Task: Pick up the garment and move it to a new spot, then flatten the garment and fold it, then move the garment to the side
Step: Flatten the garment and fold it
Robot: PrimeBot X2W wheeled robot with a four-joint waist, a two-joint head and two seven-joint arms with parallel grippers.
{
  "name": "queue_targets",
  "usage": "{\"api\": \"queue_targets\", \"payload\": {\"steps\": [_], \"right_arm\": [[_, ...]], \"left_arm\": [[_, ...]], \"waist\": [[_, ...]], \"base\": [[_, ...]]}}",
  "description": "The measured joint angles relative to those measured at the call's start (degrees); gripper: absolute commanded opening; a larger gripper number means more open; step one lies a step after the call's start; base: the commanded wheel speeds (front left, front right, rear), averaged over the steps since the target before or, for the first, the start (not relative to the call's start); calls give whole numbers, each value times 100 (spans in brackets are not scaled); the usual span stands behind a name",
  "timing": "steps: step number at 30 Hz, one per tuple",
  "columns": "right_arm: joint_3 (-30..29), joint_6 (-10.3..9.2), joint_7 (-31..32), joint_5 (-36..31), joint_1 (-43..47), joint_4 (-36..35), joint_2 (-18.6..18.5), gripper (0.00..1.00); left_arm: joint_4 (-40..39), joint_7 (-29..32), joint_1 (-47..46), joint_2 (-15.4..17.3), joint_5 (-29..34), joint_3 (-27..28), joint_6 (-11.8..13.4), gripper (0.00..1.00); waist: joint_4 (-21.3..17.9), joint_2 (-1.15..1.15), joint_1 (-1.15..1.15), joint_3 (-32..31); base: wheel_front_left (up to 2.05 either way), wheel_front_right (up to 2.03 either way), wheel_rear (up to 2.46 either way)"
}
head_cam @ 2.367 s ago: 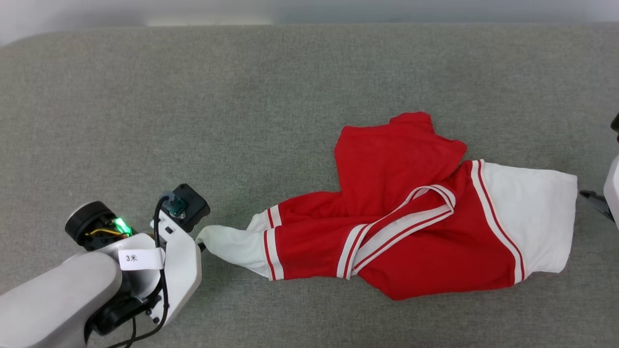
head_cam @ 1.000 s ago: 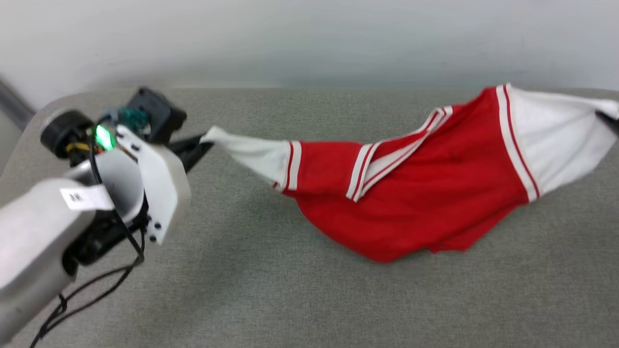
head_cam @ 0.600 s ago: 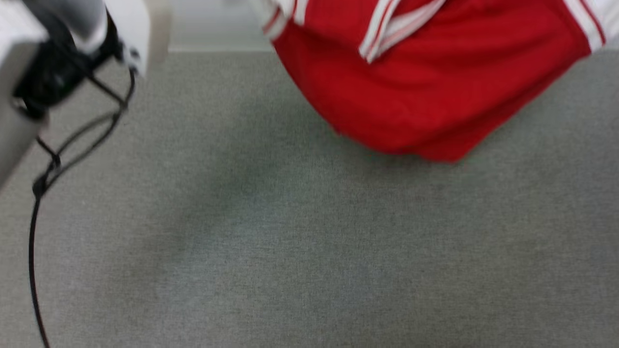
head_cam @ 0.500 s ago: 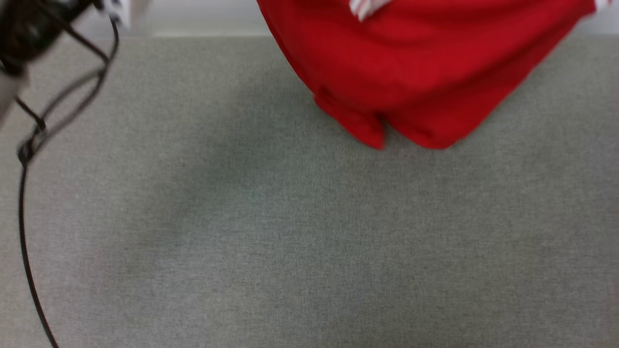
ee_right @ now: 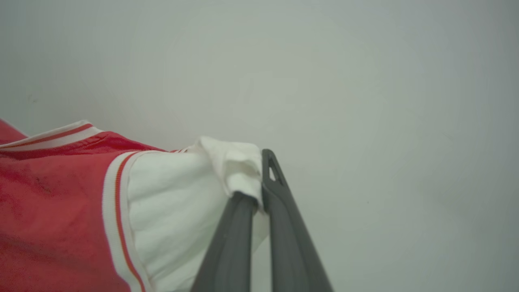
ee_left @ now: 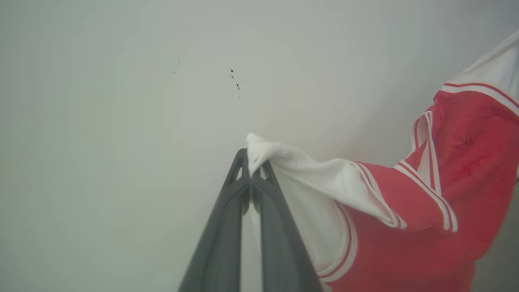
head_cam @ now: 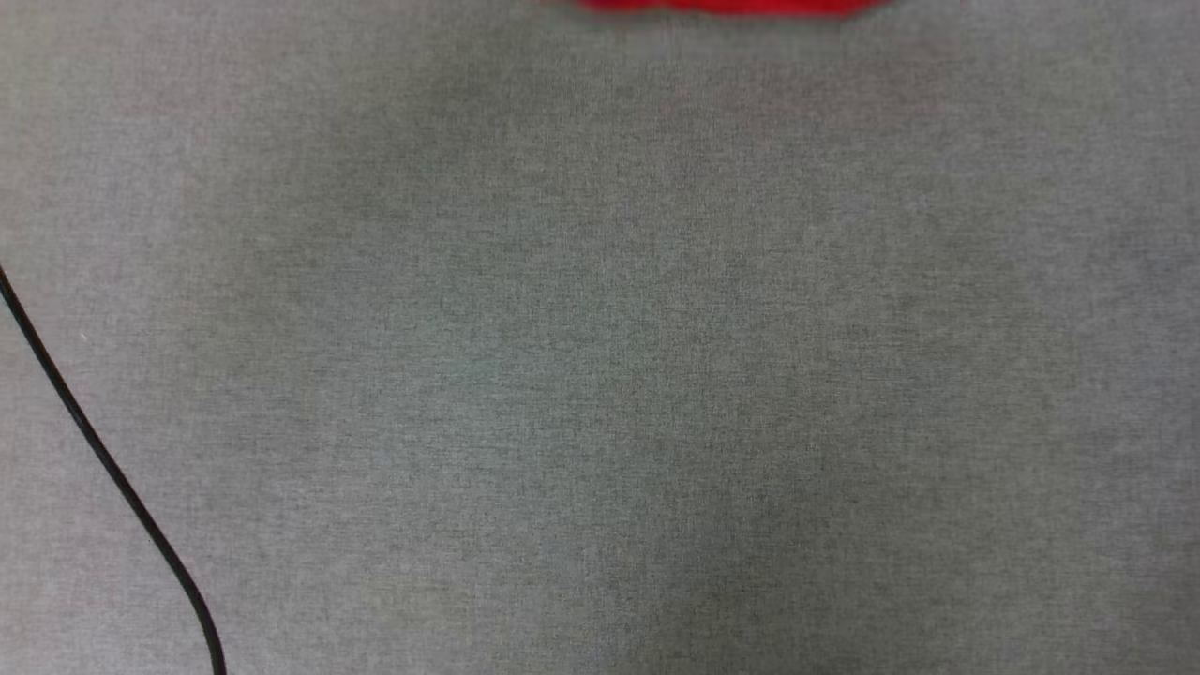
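Aloft, the red garment [ee_left: 478, 162] hangs stretched — both jaws clamped on its white, stripe-trimmed sleeves [ee_right: 174, 194].

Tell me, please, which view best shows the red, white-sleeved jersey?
Left wrist view: the red, white-sleeved jersey shows sleeve, striped trim and most body. Right wrist view gives one sleeve; head view, a red sliver.

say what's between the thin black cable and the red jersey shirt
Head view: only bare grey fabric surface between thin black cable and red jersey shirt.
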Motion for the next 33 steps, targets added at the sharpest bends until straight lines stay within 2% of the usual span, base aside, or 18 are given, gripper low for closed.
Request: {"api": "queue_targets", "payload": {"steps": [6,9,15,21,25,26,30,33], "right_arm": [[33,-1,-475,-319,-673,668,316,0],[144,0,-630,-321,-758,938,465,0],[519,-1,-995,-232,-603,1362,632,0],[981,0,-1461,86,143,1677,844,0],[1426,-1,-1802,426,1003,1822,948,0],[1426,-1,-1802,426,1003,1822,948,0],[1763,0,-2048,835,1884,1783,927,0],[2041,-1,-2182,1105,2551,1673,826,0]], "left_arm": [[552,-463,-439,-124,-40,94,-48,0],[722,-626,-447,-43,-62,57,-59,0],[953,-887,64,80,-286,-126,-82,0],[869,-1281,1054,280,-636,-381,-83,0],[749,-1673,2176,336,-978,-524,-85,0],[749,-1673,2176,336,-978,-524,-85,0],[651,-1900,3190,344,-1162,-656,-49,0],[476,-2030,4014,408,-1265,-799,99,0]], "waist": [[9,0,0,120],[-29,0,0,121],[-39,0,0,126],[-61,0,0,79],[-58,0,-1,-115],[-58,0,-1,-115],[-47,0,-1,-361],[-49,0,-1,-580]], "base": [[0,0,0],[0,0,0],[0,0,0],[0,0,0],[0,0,0],[0,0,0],[0,0,0],[0,0,0]]}}
